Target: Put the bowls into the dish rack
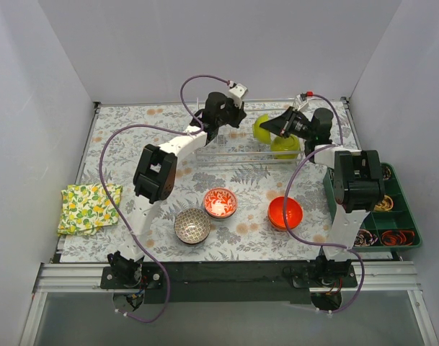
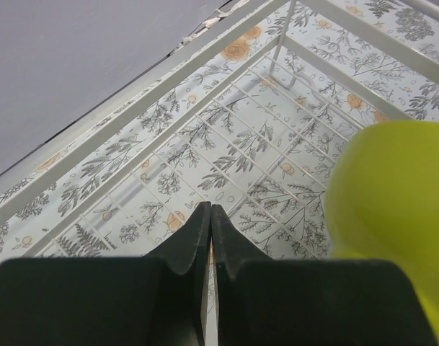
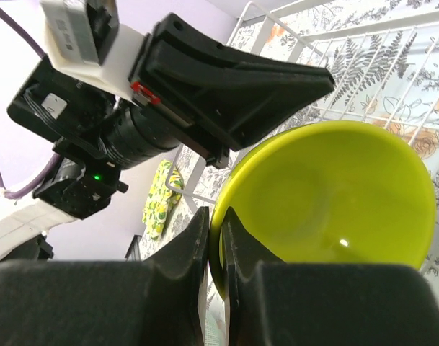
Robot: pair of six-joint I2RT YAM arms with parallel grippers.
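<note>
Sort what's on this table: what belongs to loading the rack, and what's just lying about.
Belongs to the job:
dish rack
lime-green bowl, pinched by the right gripper
second lime-green bowl
red-and-white bowl
orange-red bowl
brown-and-white bowl

Just lying about:
lemon-print cloth
dark green tray

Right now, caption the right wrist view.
Right gripper pinches a lime-green bowl at the dish rack, left gripper alongside.

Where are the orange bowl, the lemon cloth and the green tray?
orange bowl [image 1: 285,212]: top view, on the inside of the bowl.
lemon cloth [image 1: 89,207]: top view, on the middle of the cloth.
green tray [image 1: 393,220]: top view, on a bare compartment.
</note>
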